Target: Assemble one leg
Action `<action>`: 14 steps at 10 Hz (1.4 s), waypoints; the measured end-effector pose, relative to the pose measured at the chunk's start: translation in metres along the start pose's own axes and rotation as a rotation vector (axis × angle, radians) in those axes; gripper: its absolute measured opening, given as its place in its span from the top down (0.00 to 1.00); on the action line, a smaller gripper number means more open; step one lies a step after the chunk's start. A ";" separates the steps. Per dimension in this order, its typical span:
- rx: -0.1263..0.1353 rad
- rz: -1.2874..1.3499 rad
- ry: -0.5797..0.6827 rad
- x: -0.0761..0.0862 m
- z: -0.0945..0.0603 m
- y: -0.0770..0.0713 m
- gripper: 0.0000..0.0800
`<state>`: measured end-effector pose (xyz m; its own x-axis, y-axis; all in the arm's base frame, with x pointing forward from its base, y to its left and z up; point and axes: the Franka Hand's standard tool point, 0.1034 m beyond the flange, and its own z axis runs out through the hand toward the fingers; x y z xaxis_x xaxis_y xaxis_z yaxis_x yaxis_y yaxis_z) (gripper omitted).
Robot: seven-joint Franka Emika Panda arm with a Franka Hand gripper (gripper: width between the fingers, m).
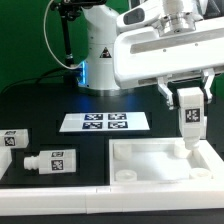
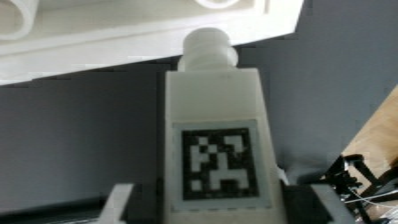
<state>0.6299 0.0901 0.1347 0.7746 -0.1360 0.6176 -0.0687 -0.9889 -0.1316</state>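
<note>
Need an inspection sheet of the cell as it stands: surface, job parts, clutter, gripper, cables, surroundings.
Surface: black table; marker board lies flat at its centre.
Job's things: held leg is upright over a far corner of the top, on the exterior view's right; cannot tell if it is seated. Outer loose leg and inner loose leg lie at the exterior view's left.
Clutter: nothing seen.
Grippers: gripper is shut on the held leg.
Cables: dark strands, probably wires, beside the gripper.
Surroundings: arm base, green backdrop.
</note>
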 end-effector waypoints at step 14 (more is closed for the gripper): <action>-0.016 -0.106 -0.025 -0.017 0.040 -0.015 0.64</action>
<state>0.6428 0.1094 0.0952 0.7934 -0.0294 0.6079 0.0045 -0.9985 -0.0542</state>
